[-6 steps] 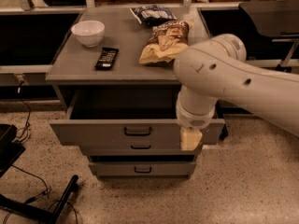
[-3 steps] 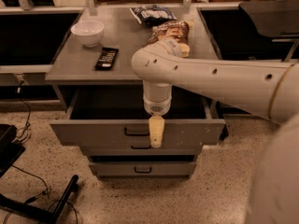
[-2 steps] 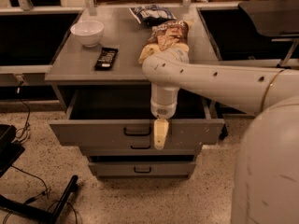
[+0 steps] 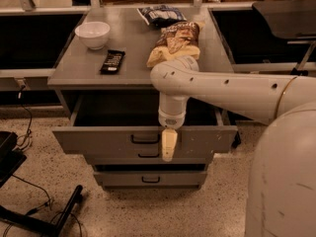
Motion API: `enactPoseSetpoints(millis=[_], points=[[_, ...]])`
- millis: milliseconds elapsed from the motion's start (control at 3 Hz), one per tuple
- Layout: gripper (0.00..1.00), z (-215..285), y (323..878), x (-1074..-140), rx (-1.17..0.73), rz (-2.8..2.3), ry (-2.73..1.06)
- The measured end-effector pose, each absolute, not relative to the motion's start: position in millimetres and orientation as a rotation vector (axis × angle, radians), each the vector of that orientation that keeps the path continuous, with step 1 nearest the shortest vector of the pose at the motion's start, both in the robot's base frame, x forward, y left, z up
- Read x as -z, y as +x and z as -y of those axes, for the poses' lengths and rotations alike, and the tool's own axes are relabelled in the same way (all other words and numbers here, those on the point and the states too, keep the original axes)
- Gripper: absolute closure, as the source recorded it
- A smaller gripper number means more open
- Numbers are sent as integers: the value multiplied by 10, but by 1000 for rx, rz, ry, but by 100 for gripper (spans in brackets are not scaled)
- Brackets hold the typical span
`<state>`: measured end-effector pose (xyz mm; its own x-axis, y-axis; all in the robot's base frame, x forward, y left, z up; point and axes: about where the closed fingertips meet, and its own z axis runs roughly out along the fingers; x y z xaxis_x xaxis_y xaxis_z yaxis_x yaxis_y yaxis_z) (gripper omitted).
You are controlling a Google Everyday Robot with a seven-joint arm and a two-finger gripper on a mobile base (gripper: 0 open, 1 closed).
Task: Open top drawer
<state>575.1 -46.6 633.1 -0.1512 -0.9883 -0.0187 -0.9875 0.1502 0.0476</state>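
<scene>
The top drawer (image 4: 98,139) stands pulled well out from under the table (image 4: 74,70). Its wide grey front panel is forward of the two shorter drawer fronts below, and its inside is dark and in shadow. Its black bar handle (image 4: 144,139) sits at the middle of the panel.

The gripper (image 4: 169,144) hangs pointing straight down in front of that panel, just right of the handle and apart from it. Its cream tip reaches past the panel's lower edge and overlaps the second drawer front (image 4: 118,158). Whether the gripper is wide or narrow cannot be told from this angle.

The white arm (image 4: 232,90) comes in from the right across the table's front edge. Its elbow covers the near end of a brown and yellow chip bag (image 4: 175,41) and part of the drawer's opening. The robot's rounded body (image 4: 281,181) fills the lower right.

On the table, a white bowl (image 4: 94,34) sits near the far left corner. A flat black bar-shaped item (image 4: 112,61) lies nearer the front edge on the left. A dark blue snack bag (image 4: 160,15) lies at the far edge, just behind the chip bag.

The lowest drawer (image 4: 150,178) sits a little way out. Cables (image 4: 29,191) trail over the speckled floor (image 4: 148,211) at the left.
</scene>
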Motion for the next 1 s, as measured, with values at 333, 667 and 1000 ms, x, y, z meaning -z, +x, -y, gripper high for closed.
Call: enactPoseSetpoints(millis=[333,667,1000], points=[[19,553,5411,-6343,79,2376,2023],[42,584,5316,-6376,81,2372,2014],[66,649,5141,-6471,95,2371,1999]])
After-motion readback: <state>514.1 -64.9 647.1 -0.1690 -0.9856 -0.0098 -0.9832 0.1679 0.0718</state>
